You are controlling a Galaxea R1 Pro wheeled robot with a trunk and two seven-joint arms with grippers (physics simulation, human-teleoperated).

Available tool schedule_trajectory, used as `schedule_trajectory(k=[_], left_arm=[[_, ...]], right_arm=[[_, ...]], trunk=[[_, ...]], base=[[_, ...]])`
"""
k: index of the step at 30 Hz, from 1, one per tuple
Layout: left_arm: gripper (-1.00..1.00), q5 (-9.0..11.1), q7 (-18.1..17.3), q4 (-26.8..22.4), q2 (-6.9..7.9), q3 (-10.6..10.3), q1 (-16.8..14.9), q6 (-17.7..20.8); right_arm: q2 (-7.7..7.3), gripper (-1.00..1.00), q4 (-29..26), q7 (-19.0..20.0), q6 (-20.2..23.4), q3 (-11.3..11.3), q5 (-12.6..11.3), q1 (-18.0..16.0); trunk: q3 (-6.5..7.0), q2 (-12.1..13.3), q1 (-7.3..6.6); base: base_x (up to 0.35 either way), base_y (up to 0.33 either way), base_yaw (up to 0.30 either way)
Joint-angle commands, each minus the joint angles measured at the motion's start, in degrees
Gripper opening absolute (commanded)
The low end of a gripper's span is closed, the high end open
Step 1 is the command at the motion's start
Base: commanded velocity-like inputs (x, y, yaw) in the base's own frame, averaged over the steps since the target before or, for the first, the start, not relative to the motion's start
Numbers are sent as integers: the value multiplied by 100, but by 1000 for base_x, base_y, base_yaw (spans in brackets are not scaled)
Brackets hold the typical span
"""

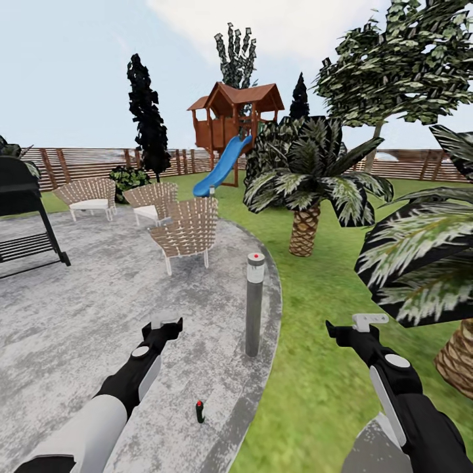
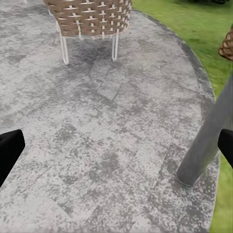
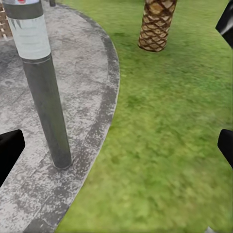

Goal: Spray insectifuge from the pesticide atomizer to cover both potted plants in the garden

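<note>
The pesticide atomizer [image 1: 199, 412], a small dark bottle with a red top, stands upright on the grey paving [image 1: 79, 315] of the garden, low in the head view between my two arms. My left gripper [image 1: 165, 324] [image 2: 116, 150] hovers above and to the left of it, open, with nothing between its fingers. My right gripper [image 1: 369, 320] [image 3: 116, 148] hangs open over the lawn [image 1: 315, 368], well to the right of the bottle. The potted plants are out of view.
A grey bollard [image 1: 254, 305] [image 2: 206, 141] [image 3: 41, 82] stands at the paving's curved edge, just beyond the bottle. Wicker chairs [image 1: 188, 231] and a black grill [image 1: 23, 210] sit farther back. Palms [image 1: 305, 184] stand on the grass to the right. A slat fence [image 1: 85, 163] closes the back.
</note>
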Motion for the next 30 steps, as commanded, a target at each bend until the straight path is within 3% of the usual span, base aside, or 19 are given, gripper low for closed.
schedule_trajectory(k=[1, 11, 16, 23, 30], left_arm=[[100, 43, 2, 2, -6, 7, -4, -18], [100, 43, 2, -9, -22, 16, -2, -18], [100, 43, 2, -12, -24, 22, -3, -18], [100, 43, 2, -12, -24, 36, -2, -18], [100, 43, 2, -13, -24, 12, -2, -18]], right_arm=[[2, 100, -9, 21, 29, -10, -20, -3], [16, 100, -31, 5, 56, -17, -53, -10], [10, 100, -34, 5, 61, -46, -56, -11], [10, 100, -45, 11, 62, -315, -64, -17], [4, 100, -51, 12, 62, -418, -66, -19]], trunk=[[-6, -3, 0], [-6, -3, 0], [-105, -204, 110], [-281, -485, 263], [-467, -766, 417]], base=[[0, -24, 0], [0, -6, 0], [0, 0, 0], [0, 0, 0], [0, 0, 0]])
